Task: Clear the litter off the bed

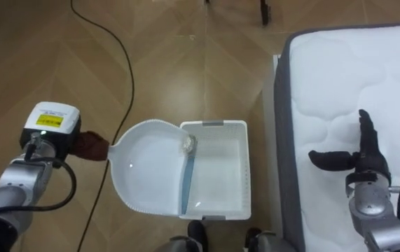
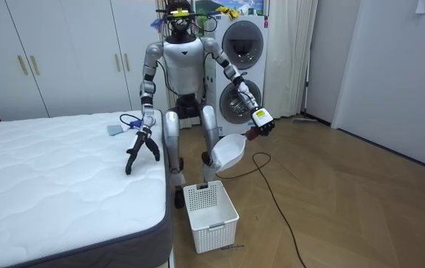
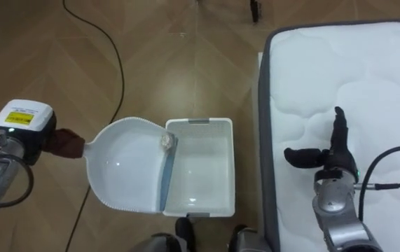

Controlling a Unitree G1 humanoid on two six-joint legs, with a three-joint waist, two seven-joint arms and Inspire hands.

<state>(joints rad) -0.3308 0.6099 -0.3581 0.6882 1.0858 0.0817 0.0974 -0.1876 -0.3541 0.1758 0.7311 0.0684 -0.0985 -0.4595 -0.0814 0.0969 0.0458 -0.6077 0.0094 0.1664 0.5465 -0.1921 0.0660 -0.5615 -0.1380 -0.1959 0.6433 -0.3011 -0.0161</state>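
The robot stands on the wooden floor (image 1: pixel 185 63) at the corner of the bed (image 1: pixel 354 77), with a white basket (image 1: pixel 245 168) on the floor just in front of its feet and close beside the bed frame. Its left hand (image 1: pixel 87 145) is curled tightly round the handle of a white dustpan (image 1: pixel 147 164) and holds it out to its left. In the room view the pan hangs in the air above the basket, tipped with its mouth pointing down toward it. From the head camera, the pan's blue-edged lip lies over the left side of the basket. A small pale crumpled scrap (image 1: pixel 188 143) sits at that lip, near the basket's far left corner. The right hand (image 1: pixel 357 159) is out over the white quilted mattress near its edge, its fingers straight and its thumb spread wide, and it holds nothing. Whether its fingertips touch the mattress cannot be told. In the room view, two stacked washing machines (image 2: pixel 240 67) stand behind the robot, and white cupboards (image 2: pixel 63 52) line the wall beyond the bed.
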